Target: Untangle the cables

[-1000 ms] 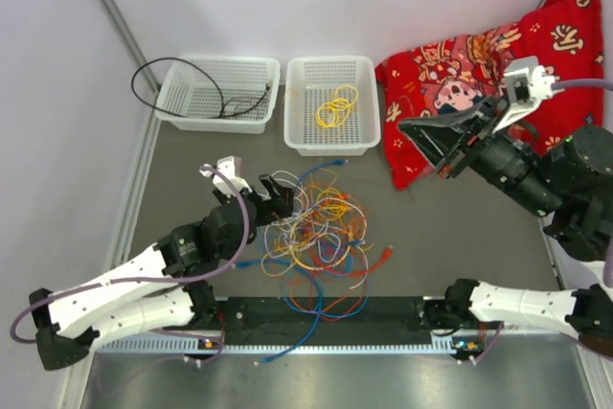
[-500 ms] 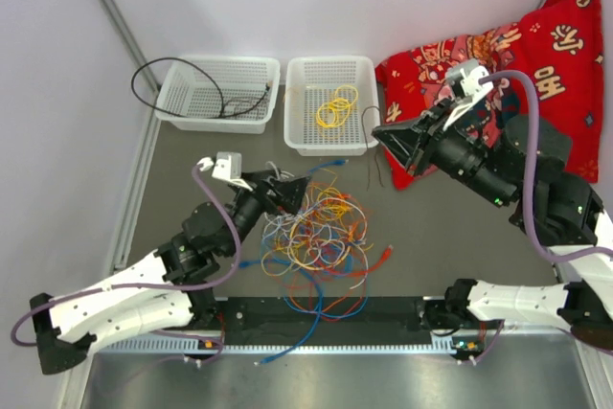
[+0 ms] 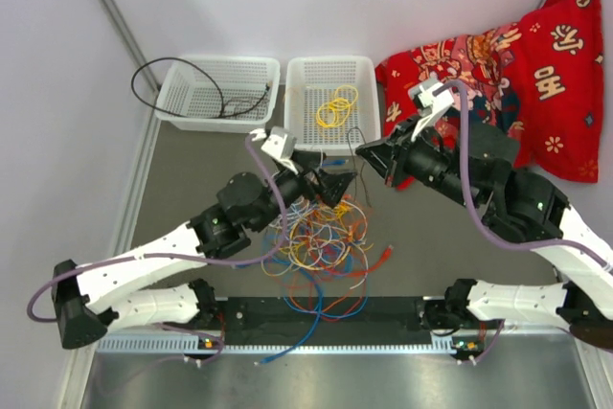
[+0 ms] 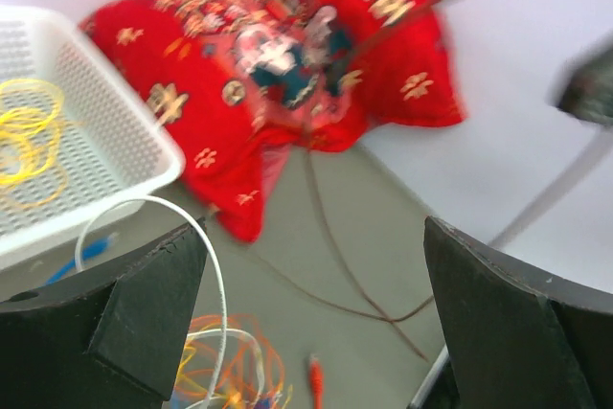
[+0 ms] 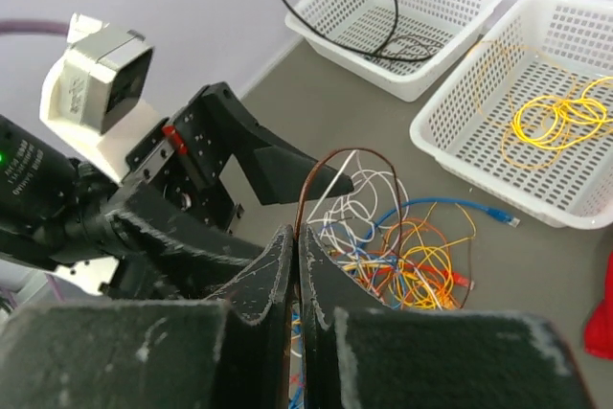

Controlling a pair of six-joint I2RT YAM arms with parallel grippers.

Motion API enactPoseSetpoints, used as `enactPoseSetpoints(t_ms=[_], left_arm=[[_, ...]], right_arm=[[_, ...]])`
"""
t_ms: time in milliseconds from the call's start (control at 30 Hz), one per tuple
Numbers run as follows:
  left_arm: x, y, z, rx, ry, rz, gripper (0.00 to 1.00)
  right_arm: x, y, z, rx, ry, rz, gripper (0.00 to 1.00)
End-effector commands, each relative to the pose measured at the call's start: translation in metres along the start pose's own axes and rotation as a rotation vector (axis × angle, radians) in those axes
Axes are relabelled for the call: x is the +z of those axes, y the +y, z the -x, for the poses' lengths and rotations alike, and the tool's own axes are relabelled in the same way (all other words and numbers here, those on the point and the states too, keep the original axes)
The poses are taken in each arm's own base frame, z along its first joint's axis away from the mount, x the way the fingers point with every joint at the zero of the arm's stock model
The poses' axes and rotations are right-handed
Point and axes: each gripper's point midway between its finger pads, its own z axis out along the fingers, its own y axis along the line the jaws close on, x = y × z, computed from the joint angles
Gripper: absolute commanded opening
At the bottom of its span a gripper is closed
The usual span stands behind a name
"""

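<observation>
The right gripper (image 5: 297, 232) has its fingers pressed together on a thin brown cable (image 5: 350, 148). The cable rises out of the fingertips, arches over, and hangs down with its ends free in the air. From above, this gripper (image 3: 362, 151) hangs over the far edge of the tangle (image 3: 321, 237), just in front of the middle basket (image 3: 366, 93).

The left gripper (image 3: 337, 186) reaches in from the other side, close to the right one, and sits above the far part of the heap. In its own camera the left gripper (image 4: 313, 232) has its fingers spread wide and nothing is gripped. A white cable (image 4: 215, 275) loops up inside the gap, close against the left-hand finger (image 4: 144, 304). Whether it touches that finger cannot be told. The brown cable (image 4: 335, 265) hangs in front of the grey surface beyond the opening, blurred.

The tangle lies on the table between the two arms, a loose pile of yellow, orange, blue, white and red loops. A coiled yellow cable (image 3: 335, 104) lies in the middle basket. A black cable (image 3: 222, 98) lies in the outer basket (image 3: 211, 123), with one loop hanging over its rim. A red cushion (image 3: 498, 64) lies in the far right corner.
</observation>
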Motion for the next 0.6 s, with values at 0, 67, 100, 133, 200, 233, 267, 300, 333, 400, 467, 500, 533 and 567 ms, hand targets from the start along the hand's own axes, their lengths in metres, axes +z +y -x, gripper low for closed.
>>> enactPoseSetpoints(t_ms=[0,67,100,133,200,233,267,300,333,400,467,500,533,567], left_arm=[[0.003,0.041,-0.026,0.109,0.250,0.271,0.99],[-0.015,0.078,-0.066,0.150,0.487,0.483,0.99],[-0.021,0.087,-0.078,0.114,0.545,0.555,0.99],[-0.047,0.114,-0.107,0.154,0.714,0.696,0.99],[-0.052,0.119,-0.108,0.132,0.767,0.782,0.99],[-0.058,0.125,-0.114,0.153,0.804,0.819,0.99],[-0.057,0.125,-0.111,0.148,0.793,0.822,0.99],[-0.055,0.123,-0.109,0.137,0.774,0.816,0.99],[-0.053,0.119,-0.100,0.122,0.739,0.793,0.99],[-0.041,0.110,-0.082,0.088,0.641,0.747,0.99],[-0.040,0.110,-0.075,0.097,0.630,0.745,0.99],[-0.039,0.109,-0.072,0.103,0.624,0.742,0.99],[-0.041,0.112,-0.069,0.118,0.622,0.759,0.99],[-0.042,0.113,-0.067,0.121,0.614,0.765,0.99]], right_arm=[[-0.013,-0.002,0.017,0.013,-0.069,-0.012,0.00],[-0.014,-0.007,0.015,0.009,-0.071,-0.032,0.00],[-0.014,-0.008,0.014,0.008,-0.070,-0.039,0.00],[-0.015,-0.010,0.012,0.008,-0.069,-0.046,0.00],[-0.015,-0.013,0.012,0.007,-0.074,-0.056,0.00],[-0.015,-0.013,0.011,0.008,-0.074,-0.057,0.00],[-0.016,-0.014,0.013,0.008,-0.080,-0.060,0.00],[-0.016,-0.013,0.013,0.006,-0.081,-0.058,0.00],[-0.016,-0.014,0.012,0.004,-0.079,-0.059,0.00],[-0.019,-0.017,0.015,0.001,-0.090,-0.076,0.00],[-0.023,-0.020,0.015,-0.002,-0.097,-0.086,0.00],[-0.023,-0.022,0.015,-0.004,-0.097,-0.092,0.00],[-0.025,-0.023,0.016,-0.001,-0.102,-0.093,0.00],[-0.025,-0.023,0.014,-0.003,-0.100,-0.096,0.00]])
